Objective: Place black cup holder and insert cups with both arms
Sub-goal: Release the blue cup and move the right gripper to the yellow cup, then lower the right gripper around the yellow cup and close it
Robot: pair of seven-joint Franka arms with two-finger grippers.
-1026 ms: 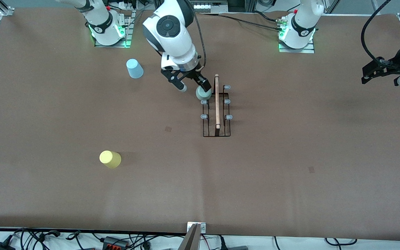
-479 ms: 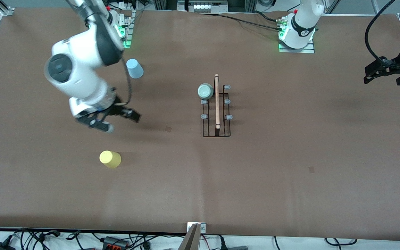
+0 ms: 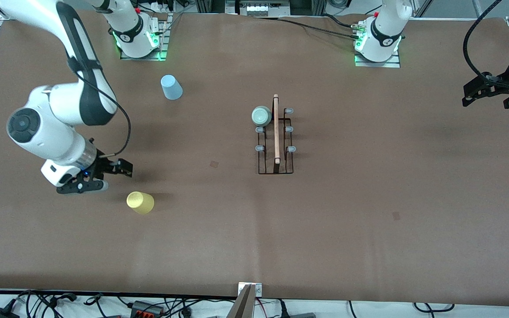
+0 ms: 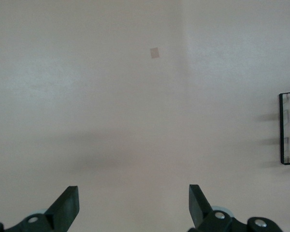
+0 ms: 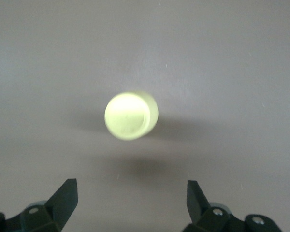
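Right hand (image 3: 104,176) wide open and empty above the tabletop (image 3: 369,221), near the yellow cup (image 3: 140,202).
Black cup holder (image 3: 275,145) mid-tabletop carries the mint cup (image 3: 261,115); blue cup (image 3: 171,87) stands near the right arm's base. An off-centre descent could topple the yellow cup. Left hand (image 3: 480,90) waits, wide open.

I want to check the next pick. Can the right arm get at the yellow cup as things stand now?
Probably yes. The right gripper hangs open over the bare table beside the yellow cup, which stands alone, upside down, with nothing around it. The right wrist view shows the cup ahead between the open fingers.
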